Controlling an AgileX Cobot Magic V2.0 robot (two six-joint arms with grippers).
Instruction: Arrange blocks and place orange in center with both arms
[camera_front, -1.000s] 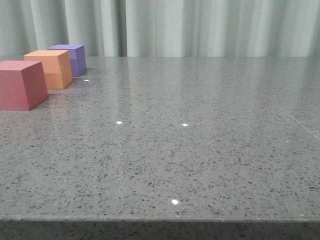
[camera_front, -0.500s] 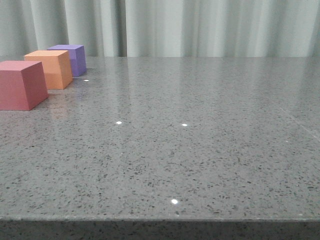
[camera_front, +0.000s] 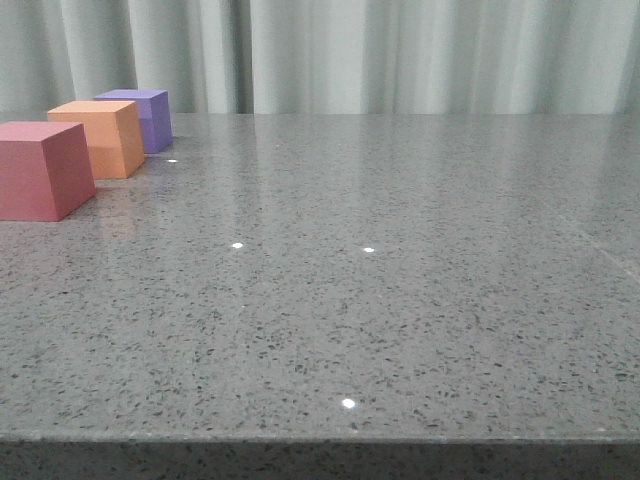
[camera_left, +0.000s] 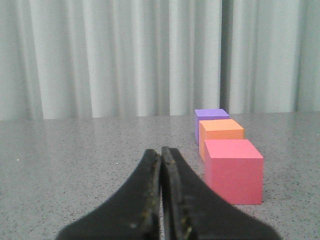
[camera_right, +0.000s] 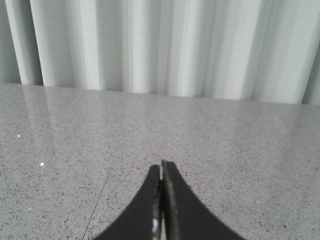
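Note:
Three cubes stand in a row at the far left of the grey speckled table (camera_front: 400, 300): the pinkish-red cube (camera_front: 42, 170) nearest, the orange cube (camera_front: 103, 137) in the middle, the purple cube (camera_front: 142, 118) farthest. In the left wrist view the pinkish-red cube (camera_left: 233, 171), the orange cube (camera_left: 220, 132) and the purple cube (camera_left: 209, 118) line up ahead. My left gripper (camera_left: 161, 150) is shut and empty, low over the table, short of the pinkish-red cube and to one side of it. My right gripper (camera_right: 161, 165) is shut and empty over bare table. No gripper shows in the front view.
A pale pleated curtain (camera_front: 400, 55) hangs behind the table's far edge. The table's front edge (camera_front: 320, 438) runs along the bottom of the front view. A thin seam line (camera_right: 100, 197) crosses the tabletop beside my right gripper.

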